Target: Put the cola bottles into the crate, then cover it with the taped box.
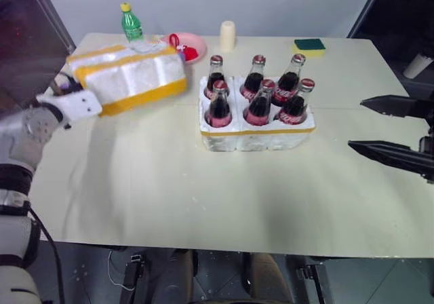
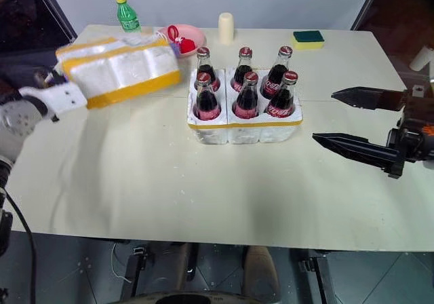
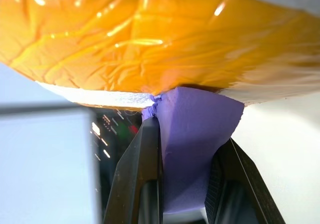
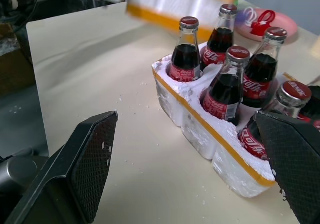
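**Left gripper clamped on the taped box's tab; bottles all seated in the crate**

Head cameras: I see the crate [image 1: 258,133] near the middle of the table [image 1: 169,195], with all six cola bottles [image 1: 258,104] standing upright in its wells, three in the back row and three in the front. The taped box [image 1: 129,77] is off the tabletop at the far left, tilted, with its yellow bands showing. My left gripper [image 1: 62,87] sits at the box's near-left end, against the foam. My right gripper [image 2: 349,119] hangs over the table's right side, its two black fingers spread wide with nothing between them, well apart from the crate. Behind the box stand a green soda bottle [image 1: 130,23] and a pink dish [image 1: 192,46]; farther along the back edge are a cream cylinder [image 1: 227,36] and a yellow-green sponge [image 1: 309,45].

Left wrist camera: my two fingers [image 3: 140,174] are pinched tight on a strip of purple tape [image 3: 192,134] that hangs from the underside of the taped box, whose yellow wrap and white foam edge lie just above the fingertips.

Right wrist camera: my fingers [image 4: 90,159] stand far apart and empty. The crate and its bottles lie between and beyond them, not touched. The taped box shows blurred at the far side of the table.
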### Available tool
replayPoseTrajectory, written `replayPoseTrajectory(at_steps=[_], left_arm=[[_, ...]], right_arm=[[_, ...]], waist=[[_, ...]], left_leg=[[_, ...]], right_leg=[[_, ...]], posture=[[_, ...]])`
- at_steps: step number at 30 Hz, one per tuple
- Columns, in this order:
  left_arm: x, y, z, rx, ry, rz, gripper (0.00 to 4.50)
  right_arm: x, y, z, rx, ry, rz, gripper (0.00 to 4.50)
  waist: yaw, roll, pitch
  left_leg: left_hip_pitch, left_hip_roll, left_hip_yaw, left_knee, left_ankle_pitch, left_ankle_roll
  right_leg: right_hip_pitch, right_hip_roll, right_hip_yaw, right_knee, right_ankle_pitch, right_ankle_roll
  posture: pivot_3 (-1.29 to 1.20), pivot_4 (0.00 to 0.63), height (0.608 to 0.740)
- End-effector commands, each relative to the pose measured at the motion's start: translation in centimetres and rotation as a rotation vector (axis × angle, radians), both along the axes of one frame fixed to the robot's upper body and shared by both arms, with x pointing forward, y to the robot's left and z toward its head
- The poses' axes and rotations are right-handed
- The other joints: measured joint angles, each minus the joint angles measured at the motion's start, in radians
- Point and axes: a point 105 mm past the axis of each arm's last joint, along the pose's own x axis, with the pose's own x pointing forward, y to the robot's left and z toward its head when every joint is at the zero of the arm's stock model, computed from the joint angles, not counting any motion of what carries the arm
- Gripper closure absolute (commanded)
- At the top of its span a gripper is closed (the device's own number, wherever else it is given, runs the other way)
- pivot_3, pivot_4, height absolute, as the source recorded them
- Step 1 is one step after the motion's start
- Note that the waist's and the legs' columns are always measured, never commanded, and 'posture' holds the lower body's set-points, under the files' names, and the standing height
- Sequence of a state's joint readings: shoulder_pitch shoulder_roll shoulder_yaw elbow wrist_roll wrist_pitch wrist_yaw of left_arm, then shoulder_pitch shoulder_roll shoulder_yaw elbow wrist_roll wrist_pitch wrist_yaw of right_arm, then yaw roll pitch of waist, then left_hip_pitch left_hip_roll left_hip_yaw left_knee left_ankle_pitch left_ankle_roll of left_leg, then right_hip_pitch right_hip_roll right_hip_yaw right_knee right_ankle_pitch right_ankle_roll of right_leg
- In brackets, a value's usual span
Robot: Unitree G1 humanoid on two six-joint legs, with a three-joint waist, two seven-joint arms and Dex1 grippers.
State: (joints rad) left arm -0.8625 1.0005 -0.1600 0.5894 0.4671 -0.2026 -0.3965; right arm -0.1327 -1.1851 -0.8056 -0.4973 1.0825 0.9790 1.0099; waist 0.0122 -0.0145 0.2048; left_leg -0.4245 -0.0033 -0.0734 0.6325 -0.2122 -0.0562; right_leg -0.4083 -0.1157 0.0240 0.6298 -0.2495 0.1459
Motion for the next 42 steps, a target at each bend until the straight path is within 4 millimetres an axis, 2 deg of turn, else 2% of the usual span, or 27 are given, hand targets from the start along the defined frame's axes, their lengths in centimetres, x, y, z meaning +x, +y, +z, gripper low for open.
replayPoseTrajectory(at_steps=[1,4,7,10,13,19,25,29,33,38,42], left_arm=[[-1.1,-3.6,5.6,-0.003,-0.131,-0.127,4.07],[-2.1,-8.6,7.8,0.004,-0.159,-0.288,4.07],[-3.2,-12.9,8.0,0.024,-0.140,-0.427,4.07],[-3.8,-15.5,7.9,0.034,-0.128,-0.508,4.07],[-3.9,-16.6,6.8,0.073,-0.083,-0.536,4.07],[-3.5,-17.3,4.3,0.204,-0.007,-0.534,4.07],[-4.3,-17.6,4.1,0.246,0.020,-0.542,4.07],[-5.2,-18.1,3.3,0.262,0.044,-0.564,2.15],[-5.0,-17.0,3.5,0.295,0.045,-0.513,0.07],[-5.6,-16.3,1.3,0.294,0.149,-0.490,0.02],[-6.7,-15.4,-1.8,0.269,0.251,-0.476,0.02]], right_arm=[[0.1,0.0,0.5,-0.005,-0.044,0.004,0.00],[0.6,0.0,0.2,-0.001,-0.045,0.006,0.00],[1.0,0.0,0.0,0.006,-0.051,0.002,0.00],[1.4,-0.1,-0.1,0.012,-0.055,-0.005,0.00],[1.6,-0.1,-0.2,0.020,-0.059,-0.017,0.00],[1.8,-0.2,-0.1,0.045,-0.074,-0.038,0.00],[2.0,-0.2,-0.5,0.057,-0.077,-0.060,0.00],[2.2,-0.3,-0.6,0.066,-0.085,-0.071,0.00],[2.4,-0.3,-0.7,0.071,-0.086,-0.075,0.00],[2.8,-0.4,-0.6,0.076,-0.088,-0.079,0.00],[2.8,-0.5,-0.6,0.066,-0.082,-0.076,0.00]], waist=[[-0.003,0.000,0.000],[-0.005,0.000,0.000],[-0.008,0.000,0.000],[-0.014,0.000,0.000],[-0.027,0.000,0.000],[-0.026,0.000,0.000],[-0.025,0.000,0.000],[-0.025,0.000,0.000],[-0.026,0.000,0.000],[-0.028,0.000,0.000],[-0.027,0.000,0.000]], left_leg=[[0.000,0.000,0.000,0.000,0.000,0.000],[0.001,0.000,0.000,-0.001,0.000,0.000],[0.001,0.000,0.000,0.000,0.000,0.000],[0.001,0.000,0.000,0.000,0.000,0.000],[0.001,0.000,0.000,0.000,0.000,0.000],[0.001,0.000,-0.001,0.000,0.000,0.000],[0.001,0.000,-0.001,0.000,0.000,0.000],[0.001,0.000,-0.001,0.000,0.000,0.000],[0.001,0.000,-0.001,0.000,0.000,0.000],[0.002,0.000,-0.001,0.000,0.000,0.000],[0.002,0.000,-0.001,0.000,0.000,0.000]], right_leg=[[0.000,0.000,0.000,0.000,0.000,0.000],[0.000,0.000,0.000,0.001,0.000,0.000],[0.000,0.000,0.000,0.001,0.000,0.000],[0.000,0.000,0.000,0.001,0.000,0.000],[0.000,0.000,0.000,0.001,0.000,0.000],[0.000,0.001,0.000,0.002,0.000,0.000],[0.001,0.001,0.000,0.001,0.000,0.001],[0.001,0.001,0.000,0.002,0.000,0.001],[0.001,0.001,0.000,0.002,0.000,0.001],[0.001,0.001,0.000,0.002,0.000,0.001],[0.001,0.001,0.000,0.002,0.000,0.000]], posture=[[0.00,0.150,0.739],[0.00,0.150,0.739],[0.00,0.150,0.739],[0.00,0.150,0.739],[0.00,0.150,0.739],[0.00,0.150,0.739],[0.00,0.150,0.739],[0.00,0.150,0.739],[0.00,0.150,0.739],[0.00,0.150,0.739],[0.00,0.150,0.739]])
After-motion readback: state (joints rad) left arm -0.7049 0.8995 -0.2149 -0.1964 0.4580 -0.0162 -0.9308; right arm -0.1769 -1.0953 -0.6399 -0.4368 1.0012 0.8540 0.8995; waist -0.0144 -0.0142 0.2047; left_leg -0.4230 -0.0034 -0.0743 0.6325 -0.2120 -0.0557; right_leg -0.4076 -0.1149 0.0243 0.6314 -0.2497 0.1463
